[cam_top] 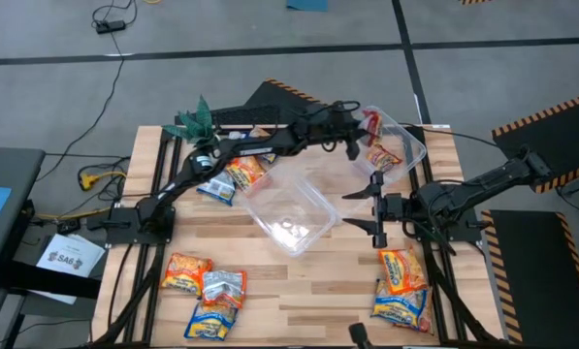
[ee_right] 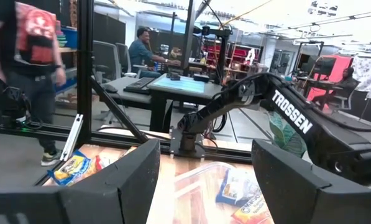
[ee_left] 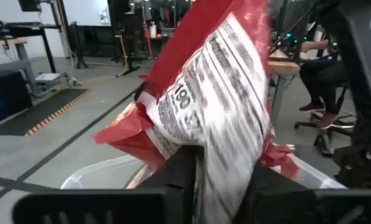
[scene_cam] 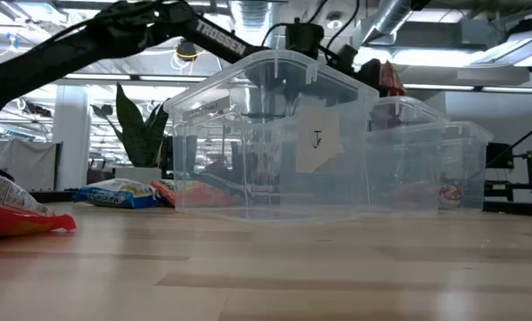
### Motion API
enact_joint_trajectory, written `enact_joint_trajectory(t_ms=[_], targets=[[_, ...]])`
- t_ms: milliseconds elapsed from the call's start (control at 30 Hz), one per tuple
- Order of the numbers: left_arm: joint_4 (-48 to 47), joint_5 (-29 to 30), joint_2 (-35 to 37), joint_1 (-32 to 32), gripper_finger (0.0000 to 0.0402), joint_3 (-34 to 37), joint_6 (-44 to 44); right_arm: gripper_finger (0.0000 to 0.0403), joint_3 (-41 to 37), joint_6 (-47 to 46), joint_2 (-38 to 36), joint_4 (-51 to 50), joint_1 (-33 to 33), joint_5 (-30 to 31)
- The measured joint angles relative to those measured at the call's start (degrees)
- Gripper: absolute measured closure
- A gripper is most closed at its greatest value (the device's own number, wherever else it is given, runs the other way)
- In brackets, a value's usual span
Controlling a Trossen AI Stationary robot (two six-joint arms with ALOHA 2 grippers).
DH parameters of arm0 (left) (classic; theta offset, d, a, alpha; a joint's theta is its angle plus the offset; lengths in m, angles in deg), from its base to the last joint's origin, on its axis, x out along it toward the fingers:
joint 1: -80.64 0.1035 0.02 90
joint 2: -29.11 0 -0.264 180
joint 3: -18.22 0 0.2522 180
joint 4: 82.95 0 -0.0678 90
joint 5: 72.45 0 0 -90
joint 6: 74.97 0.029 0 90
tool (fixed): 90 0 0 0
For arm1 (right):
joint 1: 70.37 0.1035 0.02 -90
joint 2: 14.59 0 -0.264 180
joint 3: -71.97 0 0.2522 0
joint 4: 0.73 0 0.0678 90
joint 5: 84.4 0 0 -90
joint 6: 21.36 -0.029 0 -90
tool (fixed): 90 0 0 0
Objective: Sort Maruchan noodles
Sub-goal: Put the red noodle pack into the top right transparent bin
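Wooden slats make the table (cam_top: 299,281), seen from above. On it the left arm reaches far across, and its left gripper (cam_top: 355,145) hangs over the rear clear tub (cam_top: 412,145), with a red noodle packet (cam_top: 370,122) at its tip. An orange packet (cam_top: 384,156) already lies in that tub. The right gripper (cam_top: 375,206) waits just beside the middle tub (cam_top: 291,208), with its fingers wide apart and empty.

At table height, the red packet (scene_cam: 391,78) shows above the farther tub (scene_cam: 426,160), so the drop is straight down.

From the left wrist, the red packet (ee_left: 216,106) stands up between the dark fingers (ee_left: 173,177), its long axis along them. The fingers sit close against it, so I judge it as gripped, perhaps starting to loosen. The tub rim (ee_left: 98,174) lies below.

From the right wrist, the two fingers (ee_right: 126,180) stand well apart with nothing between, and loose packets (ee_right: 70,167) lie beyond.
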Motion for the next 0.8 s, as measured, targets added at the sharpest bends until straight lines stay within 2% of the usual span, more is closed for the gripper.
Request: enact_joint_trajectory(t_ms=[333,467,600,800], targets=[[-3.67,0.36,0.58,0.08,0.0184,-0.09,-1.48,0.0127,0.0,-0.15,0.0,0.42,-0.02,0.0],[-8.79,0.36,2.11,0.43,0.014,-0.16,-1.97,0.0127,0.0,-0.17,0.0,0.79,-0.02,0.0],[-15.54,-0.4,3.53,1.1,0.0121,-0.16,-2.42,0.0127,0.0,-0.17,0.02,1.07,-0.02,-0.02],[-22.62,0.12,6.3,1.36,0.0122,-0.16,-0.39,0.0127,0.0,-0.15,0.02,1.07,-0.02,0.0]])
